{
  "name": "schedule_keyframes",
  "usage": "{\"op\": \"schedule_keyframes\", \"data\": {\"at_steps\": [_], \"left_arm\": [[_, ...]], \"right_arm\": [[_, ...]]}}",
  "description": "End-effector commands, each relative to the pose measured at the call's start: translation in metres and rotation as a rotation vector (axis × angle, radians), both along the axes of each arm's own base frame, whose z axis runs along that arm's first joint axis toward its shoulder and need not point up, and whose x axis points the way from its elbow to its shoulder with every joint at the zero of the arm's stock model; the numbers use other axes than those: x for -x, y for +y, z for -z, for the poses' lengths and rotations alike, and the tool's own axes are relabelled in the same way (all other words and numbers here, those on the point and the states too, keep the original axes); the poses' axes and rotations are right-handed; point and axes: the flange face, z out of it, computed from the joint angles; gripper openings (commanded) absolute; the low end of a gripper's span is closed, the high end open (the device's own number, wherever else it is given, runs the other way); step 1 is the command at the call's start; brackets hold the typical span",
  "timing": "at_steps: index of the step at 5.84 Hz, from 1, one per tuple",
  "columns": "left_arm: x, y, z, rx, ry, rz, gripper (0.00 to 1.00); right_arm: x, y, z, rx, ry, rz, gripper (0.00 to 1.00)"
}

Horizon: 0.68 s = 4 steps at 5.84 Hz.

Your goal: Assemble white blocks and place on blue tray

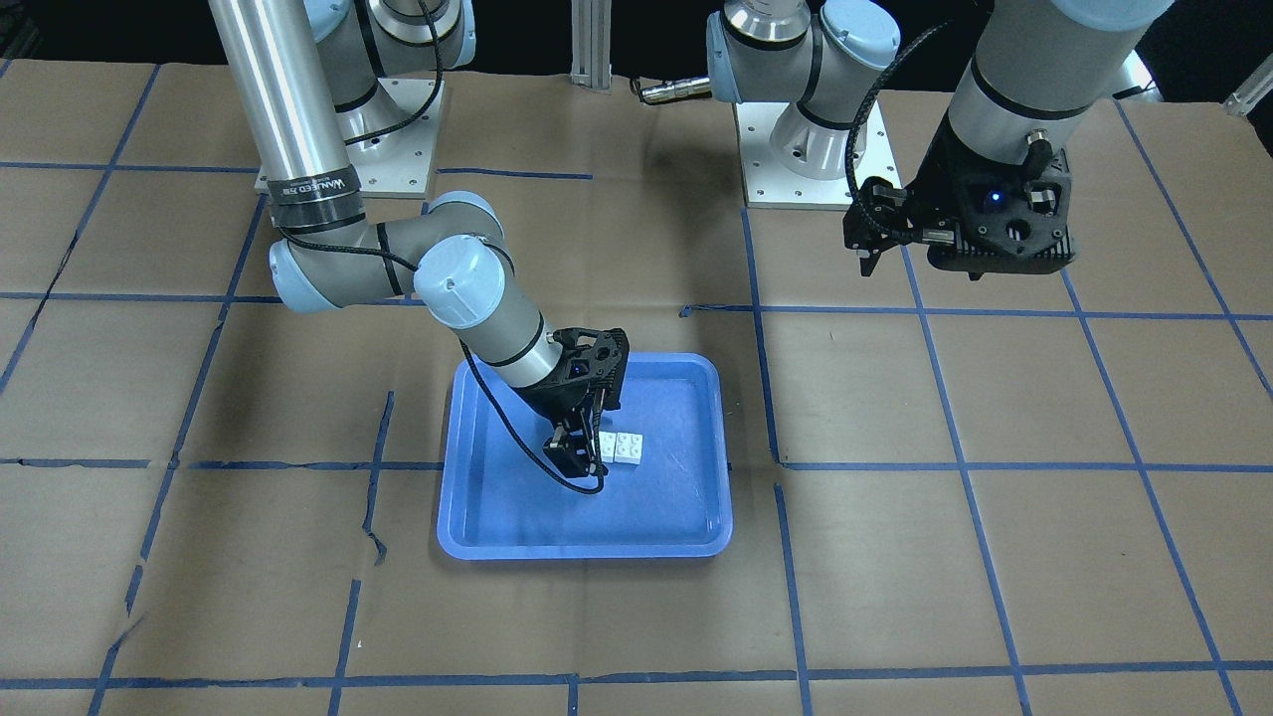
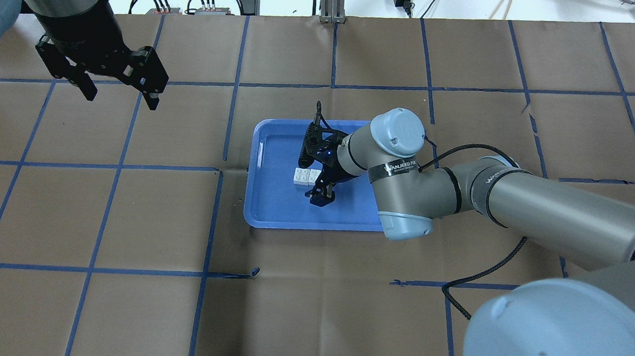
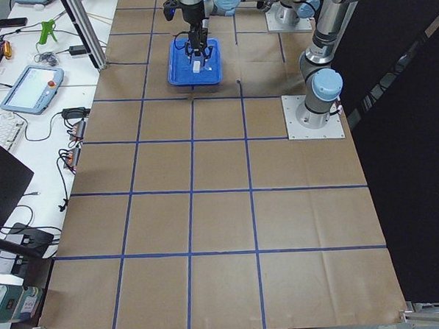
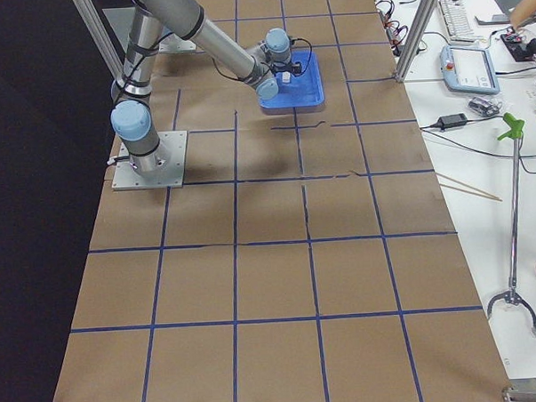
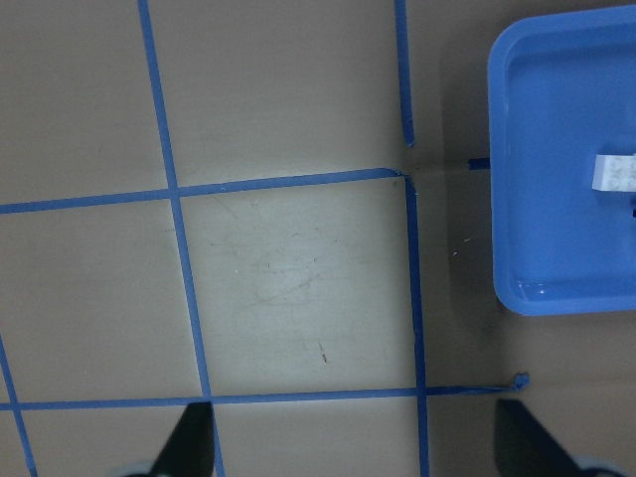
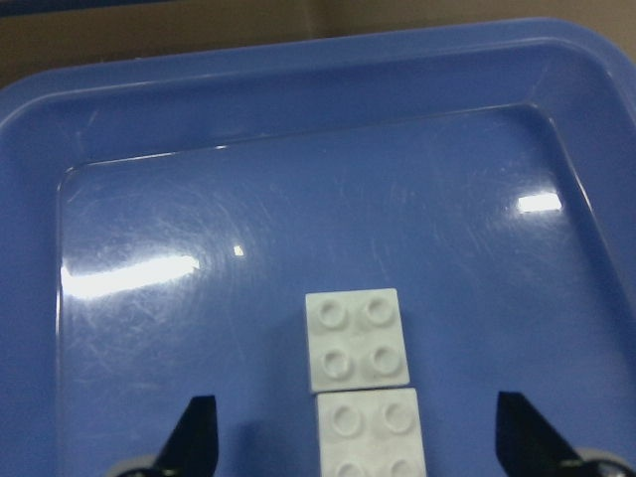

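The two white blocks (image 6: 356, 340) lie flat on the floor of the blue tray (image 6: 298, 199), studs up, side by side and touching. They also show in the front view (image 1: 619, 447) and the overhead view (image 2: 306, 176). My right gripper (image 6: 358, 442) is open and hangs low over the tray, its fingertips (image 6: 194, 437) wide apart on either side of the nearer block and not touching it. My left gripper (image 2: 122, 97) is open and empty, raised over the bare paper well away from the tray (image 2: 314, 226).
Brown paper with a blue tape grid covers the table (image 2: 125, 215). The left wrist view shows the tray's edge (image 5: 556, 199) and the blocks (image 5: 616, 172) at its right side. Both arm bases (image 1: 806, 149) stand on the table at the robot's side.
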Motion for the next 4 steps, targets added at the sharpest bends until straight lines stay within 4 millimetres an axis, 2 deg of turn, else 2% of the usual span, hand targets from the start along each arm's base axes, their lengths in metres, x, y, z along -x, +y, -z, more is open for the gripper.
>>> {"op": "schedule_keyframes", "data": {"at_steps": [1, 2, 3, 4], "left_arm": [[0.0, 0.001, 0.006, 0.003, 0.0, -0.001, 0.99], [0.0, 0.001, 0.006, 0.003, 0.0, -0.001, 0.99], [0.001, 0.001, 0.006, 0.003, 0.0, 0.0, 0.99], [0.001, 0.001, 0.006, 0.003, 0.0, 0.0, 0.99]], "right_arm": [[0.0, -0.007, -0.017, 0.003, -0.006, 0.053, 1.0], [0.0, -0.014, -0.04, -0.065, 0.017, 0.066, 1.0], [0.005, -0.022, -0.076, -0.106, 0.1, 0.085, 1.0], [0.019, -0.031, -0.105, -0.158, 0.173, 0.115, 1.0]]}}
